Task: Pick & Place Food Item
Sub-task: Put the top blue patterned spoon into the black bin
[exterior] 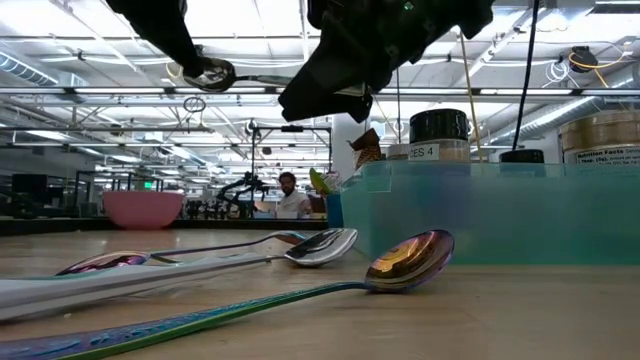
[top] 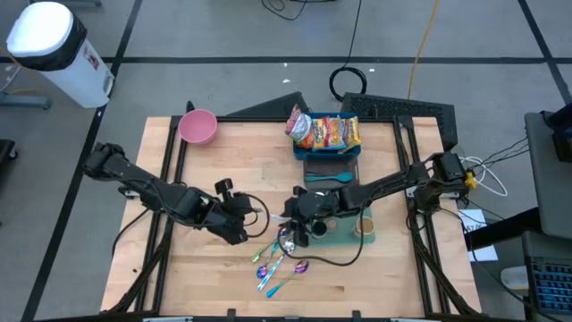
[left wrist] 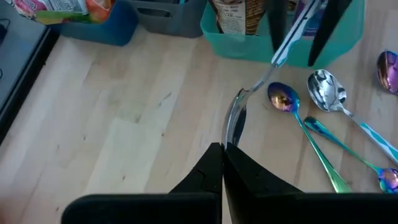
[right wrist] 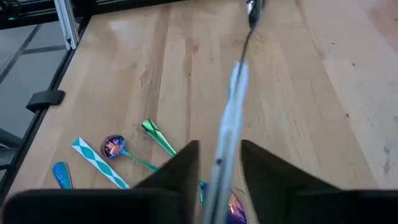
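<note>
A spoon (left wrist: 261, 78) with a silver bowl and a white-and-blue patterned handle hangs above the table's middle, between my two grippers. My left gripper (left wrist: 222, 152), coming from the table's left, is shut on the spoon's bowl end. My right gripper (right wrist: 221, 165), coming from the right, stands with one finger on each side of the handle (right wrist: 231, 93); a narrow gap shows on each side. Snack packets (top: 323, 131), the food items, lie in a blue bin at the far edge. My left gripper pinches the spoon at its bowl end (left wrist: 232, 121) between its two shut fingers, which slant down from the table's left. The spoon runs on away from the fingertips, along them. It is lifted clear of the table, its handle reaching between the other gripper's fingers.
Several coloured spoons (top: 277, 262) lie loose on the wood below the grippers, toward the near edge. A teal bin (top: 350, 234) with jars stands at the right, a grey tray (top: 331, 166) behind it, and a pink bowl (top: 197, 127) at the far left.
</note>
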Action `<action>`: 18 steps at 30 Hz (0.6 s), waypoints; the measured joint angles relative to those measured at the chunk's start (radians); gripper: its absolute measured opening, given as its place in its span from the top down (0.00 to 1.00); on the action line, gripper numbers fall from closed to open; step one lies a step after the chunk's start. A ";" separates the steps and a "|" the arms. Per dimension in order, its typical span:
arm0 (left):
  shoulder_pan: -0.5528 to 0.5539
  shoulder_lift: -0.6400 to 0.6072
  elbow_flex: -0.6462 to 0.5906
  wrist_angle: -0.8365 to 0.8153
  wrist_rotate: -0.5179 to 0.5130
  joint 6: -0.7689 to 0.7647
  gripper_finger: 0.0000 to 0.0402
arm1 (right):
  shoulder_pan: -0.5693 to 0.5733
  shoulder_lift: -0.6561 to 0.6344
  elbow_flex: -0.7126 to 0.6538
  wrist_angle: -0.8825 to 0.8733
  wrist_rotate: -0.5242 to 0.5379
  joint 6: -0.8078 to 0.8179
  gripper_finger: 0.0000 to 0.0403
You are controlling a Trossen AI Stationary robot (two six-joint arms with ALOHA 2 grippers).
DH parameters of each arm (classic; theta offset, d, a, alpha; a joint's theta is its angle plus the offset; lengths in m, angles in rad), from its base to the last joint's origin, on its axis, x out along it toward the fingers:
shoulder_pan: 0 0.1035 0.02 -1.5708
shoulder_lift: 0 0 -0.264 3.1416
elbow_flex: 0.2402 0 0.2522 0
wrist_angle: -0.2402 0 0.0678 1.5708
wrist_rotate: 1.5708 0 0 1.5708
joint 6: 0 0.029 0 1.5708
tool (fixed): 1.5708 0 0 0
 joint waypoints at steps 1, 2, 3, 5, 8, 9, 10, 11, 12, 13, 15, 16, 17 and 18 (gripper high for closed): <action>0.000 0.000 0.000 0.000 -0.001 0.000 1.00 | 0.002 -0.003 0.000 -0.001 -0.002 -0.007 0.80; 0.000 0.000 0.000 0.000 -0.001 0.005 1.00 | 0.002 -0.005 0.000 0.000 -0.012 -0.019 0.86; -0.001 -0.001 0.000 0.003 0.006 0.009 1.00 | 0.002 -0.007 0.000 0.001 -0.018 -0.027 0.92; -0.003 -0.001 0.001 0.001 0.006 0.013 1.00 | 0.000 -0.006 -0.002 0.009 -0.042 -0.058 0.97; -0.001 -0.001 0.000 0.018 -0.026 0.044 0.99 | 0.012 -0.006 -0.004 0.016 0.010 -0.060 0.97; -0.005 -0.001 0.000 0.025 -0.053 0.057 0.98 | 0.016 -0.006 -0.004 0.018 0.034 -0.065 0.97; -0.009 -0.001 -0.001 0.038 -0.075 0.074 0.98 | 0.022 -0.006 -0.004 0.020 0.064 -0.073 0.97; -0.013 -0.002 -0.001 0.059 -0.090 0.098 0.98 | 0.030 -0.006 -0.004 0.018 0.099 -0.078 0.97; -0.013 -0.003 -0.001 0.086 -0.100 0.125 0.98 | 0.036 -0.006 -0.006 0.015 0.126 -0.081 0.97; -0.013 -0.003 -0.001 0.117 -0.109 0.157 0.98 | 0.042 -0.005 -0.007 0.014 0.139 -0.087 0.97; -0.014 -0.005 -0.001 0.174 -0.125 0.221 0.99 | 0.052 -0.002 -0.009 0.026 0.150 -0.096 0.97; -0.014 -0.006 -0.001 0.213 -0.135 0.255 0.99 | 0.057 -0.002 -0.010 0.028 0.160 -0.102 0.97; -0.013 -0.008 0.000 0.257 -0.143 0.290 0.99 | 0.060 -0.002 -0.010 0.028 0.161 -0.106 0.97; -0.013 -0.010 0.001 0.309 -0.156 0.328 0.99 | 0.060 -0.002 -0.010 0.038 0.162 -0.112 0.98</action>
